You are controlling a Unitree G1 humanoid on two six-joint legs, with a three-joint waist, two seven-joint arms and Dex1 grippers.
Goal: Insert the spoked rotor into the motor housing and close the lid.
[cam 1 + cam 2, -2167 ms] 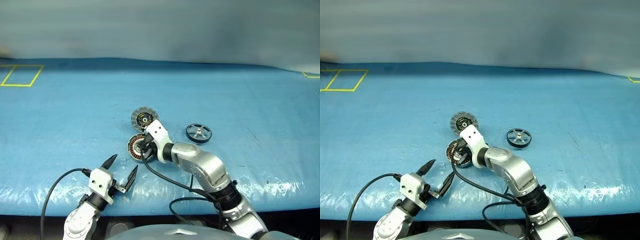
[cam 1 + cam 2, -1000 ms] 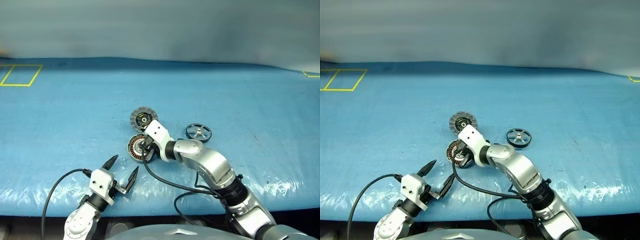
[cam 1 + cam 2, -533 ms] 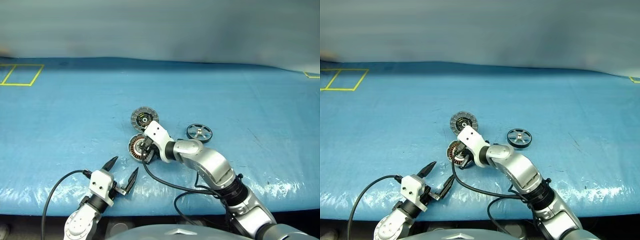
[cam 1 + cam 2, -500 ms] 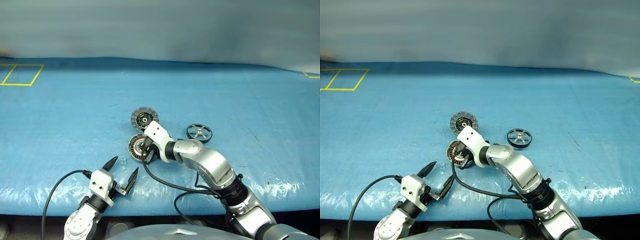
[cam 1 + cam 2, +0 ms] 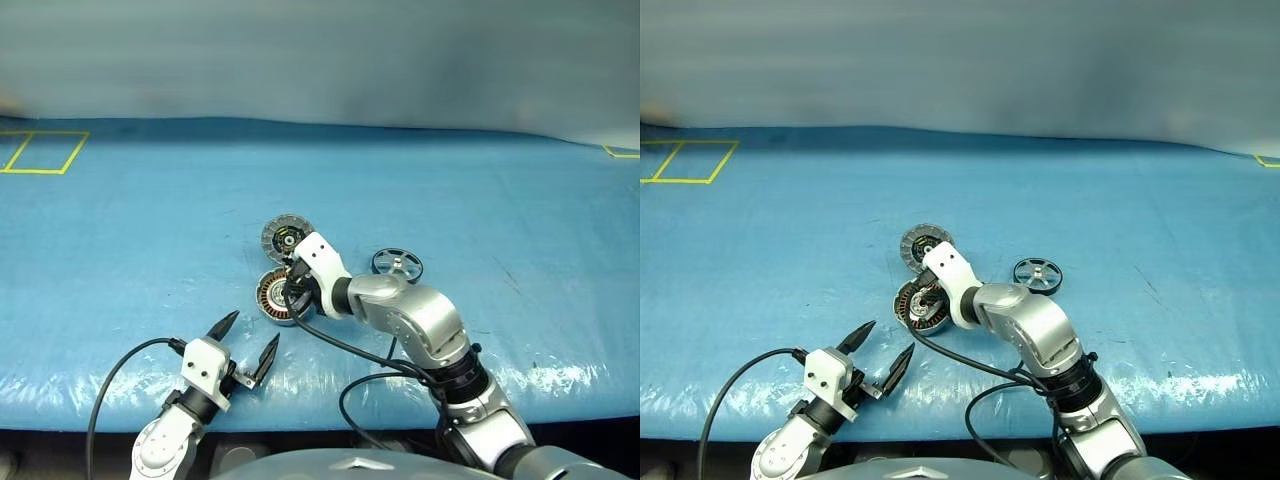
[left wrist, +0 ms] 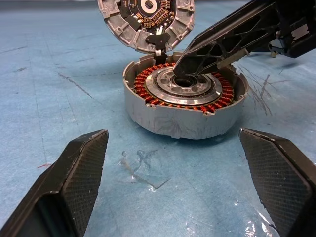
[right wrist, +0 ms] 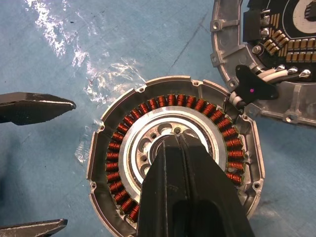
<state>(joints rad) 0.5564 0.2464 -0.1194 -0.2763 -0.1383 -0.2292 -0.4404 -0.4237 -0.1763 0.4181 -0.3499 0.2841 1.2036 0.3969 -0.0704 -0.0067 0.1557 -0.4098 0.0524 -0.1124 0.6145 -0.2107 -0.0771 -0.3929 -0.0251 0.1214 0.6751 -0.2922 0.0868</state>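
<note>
Still early: the spoked rotor (image 5: 397, 264) lies on the surface, apart from the motor housing (image 6: 185, 97); nothing inserted, lid (image 5: 286, 237) off. Right claw (image 7: 178, 143) closed empty, tips at housing centre; left claw (image 5: 245, 339) wide open, nothing held.

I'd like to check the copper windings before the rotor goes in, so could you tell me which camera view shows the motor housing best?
The right wrist view: it looks straight down into the motor housing, showing nearly the whole ring of windings, with the shut right gripper over its centre. The left wrist view shows it side-on, wall and windings. Both head views show it small, partly behind the right arm.
</note>
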